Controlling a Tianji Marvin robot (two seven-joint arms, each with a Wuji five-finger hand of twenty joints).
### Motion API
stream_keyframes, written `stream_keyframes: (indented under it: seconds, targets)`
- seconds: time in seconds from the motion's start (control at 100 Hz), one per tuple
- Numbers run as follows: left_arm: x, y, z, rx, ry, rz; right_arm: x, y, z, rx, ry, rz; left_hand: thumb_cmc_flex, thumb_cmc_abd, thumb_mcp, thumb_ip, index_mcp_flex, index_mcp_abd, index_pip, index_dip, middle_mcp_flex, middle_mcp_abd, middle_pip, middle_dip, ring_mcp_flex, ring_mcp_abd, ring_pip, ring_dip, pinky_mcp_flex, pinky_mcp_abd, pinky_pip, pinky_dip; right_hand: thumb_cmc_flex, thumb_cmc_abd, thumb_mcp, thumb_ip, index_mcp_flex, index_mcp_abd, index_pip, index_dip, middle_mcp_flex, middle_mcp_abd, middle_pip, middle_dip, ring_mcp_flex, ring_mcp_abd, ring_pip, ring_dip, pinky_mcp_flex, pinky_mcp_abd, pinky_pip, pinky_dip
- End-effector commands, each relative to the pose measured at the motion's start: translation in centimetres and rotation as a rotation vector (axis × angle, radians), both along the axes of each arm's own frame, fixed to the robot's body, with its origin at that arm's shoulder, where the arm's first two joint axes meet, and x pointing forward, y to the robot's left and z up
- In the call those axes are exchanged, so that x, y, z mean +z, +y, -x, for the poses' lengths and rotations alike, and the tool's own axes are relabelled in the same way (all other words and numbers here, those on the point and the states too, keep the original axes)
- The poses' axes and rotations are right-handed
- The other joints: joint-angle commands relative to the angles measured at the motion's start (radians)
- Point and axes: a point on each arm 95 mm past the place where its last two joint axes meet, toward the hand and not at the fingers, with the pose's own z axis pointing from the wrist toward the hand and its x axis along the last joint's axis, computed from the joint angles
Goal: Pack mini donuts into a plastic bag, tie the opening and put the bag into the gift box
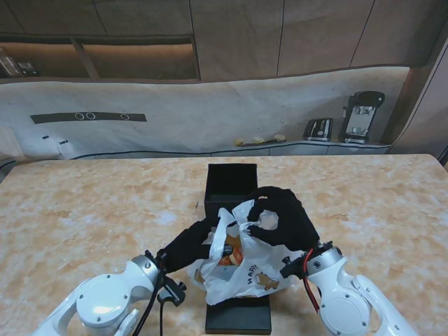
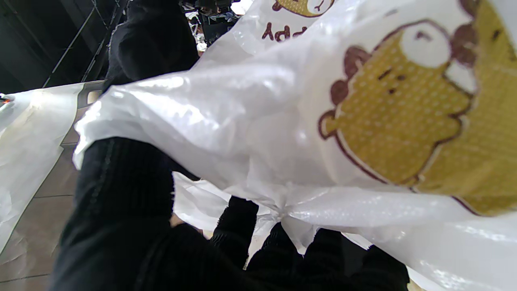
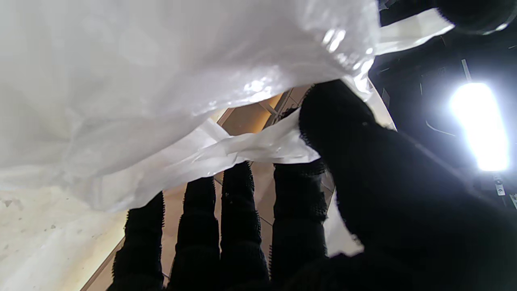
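A white plastic bag printed with brown cartoon figures sits in front of me, with donuts showing through its mouth. My left hand, in a black glove, pinches the bag's left handle strip. My right hand curls around the right handle at the bag's top. In the left wrist view the bag is gathered into a twisted bunch between my fingers. The right wrist view has the thumb and fingers clamping a strip of the bag. The black gift box stands open just beyond the bag.
A flat black lid lies under the bag at the table's near edge. The marble-patterned table stretches to both sides. Appliances are pictured on a white sheet at the back.
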Motion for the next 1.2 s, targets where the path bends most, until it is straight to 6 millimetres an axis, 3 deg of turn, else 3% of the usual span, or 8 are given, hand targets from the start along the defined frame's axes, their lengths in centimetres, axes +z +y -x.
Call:
stream_keyframes:
  seconds: [0.0, 0.57, 0.69, 0.79, 1.02, 1.19]
  targets:
    - [0.0, -0.6, 0.6, -0.015, 0.009, -0.014, -0.1, 0.9, 0.3, 0.016, 0.016, -0.008, 0.002, -0.028, -0.017, 0.004, -0.011, 0.01, 0.026, 0.022, -0.022, 0.005, 0.009, 0.017, -0.017, -0.006, 0.017, 0.027, -0.008, 0.004, 0.01, 0.024, 0.03, -0.046, -0.018, 0.006, 0.028, -0.002, 0.042, 0.008, -0.027, -0.003, 0.004, -0.014, -0.021, -0.008, -0.005, 0.017, -0.014, -0.012, 0.012, -0.008]
    - [0.3, -2.3, 1.4, 0.051, 0.025, -0.063, -0.9, 3.0, 0.5, 0.025, 0.047, -0.021, 0.025, -0.049, -0.016, 0.006, -0.02, 0.042, 0.106, 0.084, -0.02, 0.025, 0.027, 0.086, -0.017, 0.012, 0.045, 0.13, -0.011, 0.013, 0.021, 0.094, 0.029, -0.131, 0.004, 0.005, 0.024, 0.0, 0.148, -0.039, -0.055, 0.003, 0.02, -0.005, -0.053, -0.009, 0.003, 0.021, -0.037, -0.017, 0.01, -0.009]
    - [0.3, -2.6, 1.4, 0.081, 0.027, -0.083, -1.0, 3.4, 0.7, 0.029, 0.05, -0.03, 0.076, -0.054, -0.009, 0.01, -0.011, 0.061, 0.188, 0.142, -0.02, 0.035, 0.05, 0.159, -0.015, 0.028, 0.088, 0.241, -0.018, 0.014, 0.045, 0.159, 0.029, -0.142, 0.007, 0.004, 0.024, 0.002, 0.16, -0.043, -0.053, 0.002, 0.027, -0.002, -0.057, -0.008, 0.007, 0.022, -0.041, -0.018, 0.012, -0.009]
    - [0.3, -2.8, 1.5, 0.108, 0.026, -0.092, -1.0, 3.6, 0.9, 0.034, 0.05, -0.037, 0.11, -0.059, 0.008, 0.013, -0.018, 0.07, 0.262, 0.191, -0.012, 0.04, 0.07, 0.198, -0.006, 0.033, 0.114, 0.273, -0.02, 0.016, 0.052, 0.189, 0.021, -0.161, 0.017, 0.004, 0.026, 0.001, 0.176, -0.047, -0.048, 0.001, 0.035, 0.001, -0.058, -0.011, 0.009, 0.022, -0.047, -0.017, 0.012, -0.01]
    - [0.5, -3.2, 1.6, 0.133, 0.015, -0.073, -1.1, 3.9, 1.2, 0.029, 0.05, -0.043, 0.066, -0.05, -0.01, 0.007, -0.026, 0.073, 0.268, 0.195, -0.016, 0.042, 0.063, 0.202, -0.004, 0.034, 0.12, 0.276, -0.023, 0.025, 0.05, 0.199, -0.002, -0.217, 0.054, -0.012, 0.032, 0.01, 0.234, -0.057, -0.039, 0.002, 0.061, 0.016, -0.065, -0.012, 0.017, 0.024, -0.07, -0.016, 0.011, -0.01]
    - [0.6, -3.6, 1.6, 0.184, 0.022, -0.067, -1.2, 4.3, 1.6, 0.037, 0.051, -0.054, 0.091, -0.017, -0.007, 0.008, -0.006, 0.09, 0.303, 0.209, 0.001, 0.049, 0.103, 0.227, 0.007, 0.039, 0.158, 0.297, -0.023, 0.025, 0.061, 0.222, -0.005, -0.228, 0.059, -0.018, 0.035, 0.019, 0.251, -0.07, -0.024, 0.001, 0.073, 0.022, -0.064, -0.014, 0.022, 0.025, -0.078, -0.017, 0.011, -0.01]
